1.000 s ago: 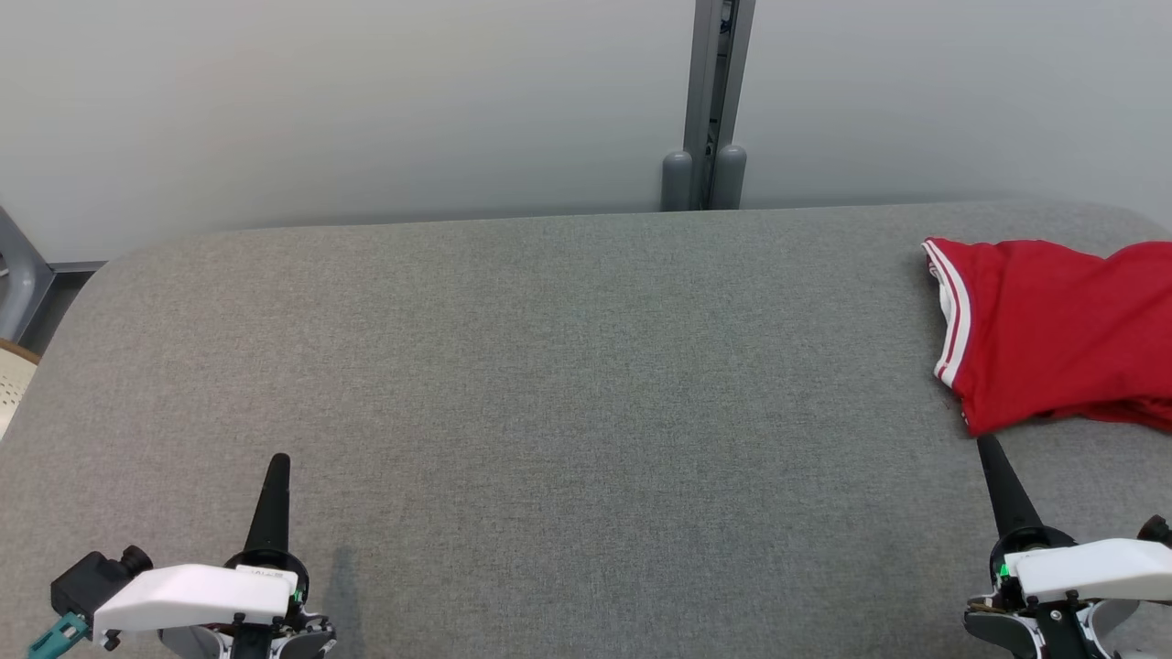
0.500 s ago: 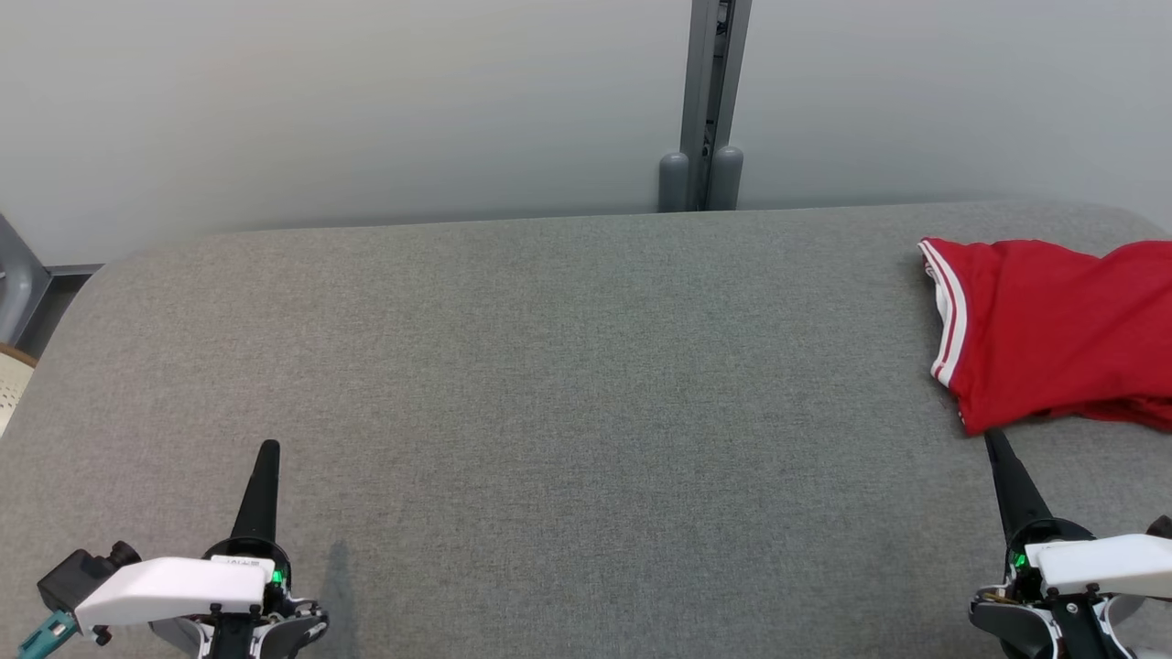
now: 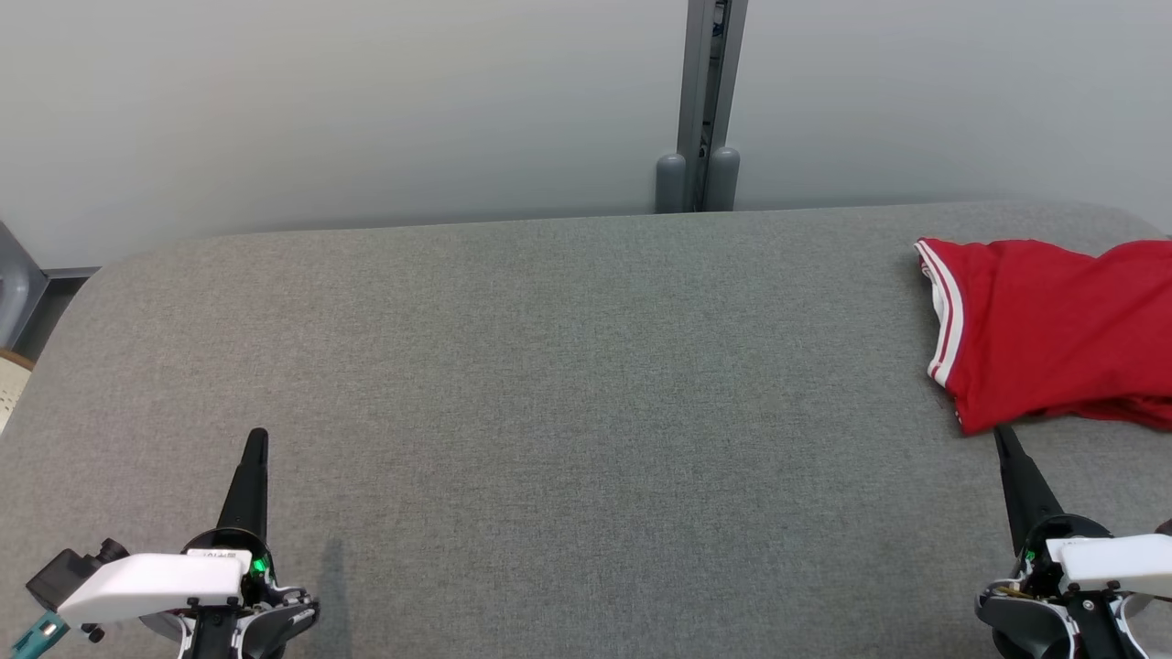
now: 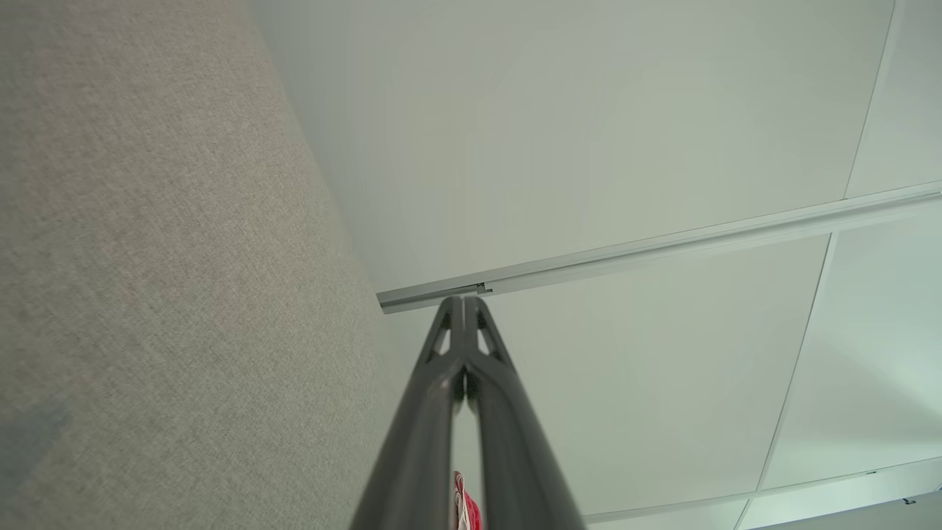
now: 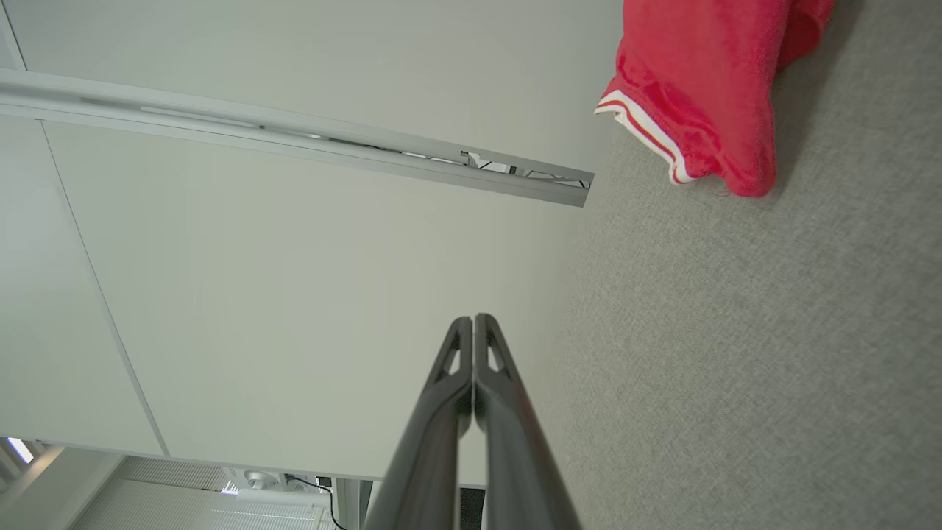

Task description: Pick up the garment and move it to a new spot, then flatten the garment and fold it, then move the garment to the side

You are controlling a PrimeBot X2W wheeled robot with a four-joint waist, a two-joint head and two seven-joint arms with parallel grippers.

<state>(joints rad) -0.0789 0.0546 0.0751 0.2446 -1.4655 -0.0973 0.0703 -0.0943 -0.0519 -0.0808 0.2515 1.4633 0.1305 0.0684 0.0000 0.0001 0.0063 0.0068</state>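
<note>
The garment is red with white-and-red striped trim and lies bunched at the far right of the grey padded table. It shows in the right wrist view as the garment at the top right, and as a red sliver between the fingers in the left wrist view. My right gripper is shut and empty, its tip just short of the garment's near edge. My left gripper is shut and empty at the lower left, far from the garment. Both fingertip pairs, left and right, are pressed together.
A pale wall with a grey vertical post stands behind the table. The table's rounded left corner drops off near a grey frame and a beige object at the left edge.
Both grippers have drifted slightly higher and outward in the head view, and the whole picture has shifted a little, so the camera has moved. The garment lies as before.
</note>
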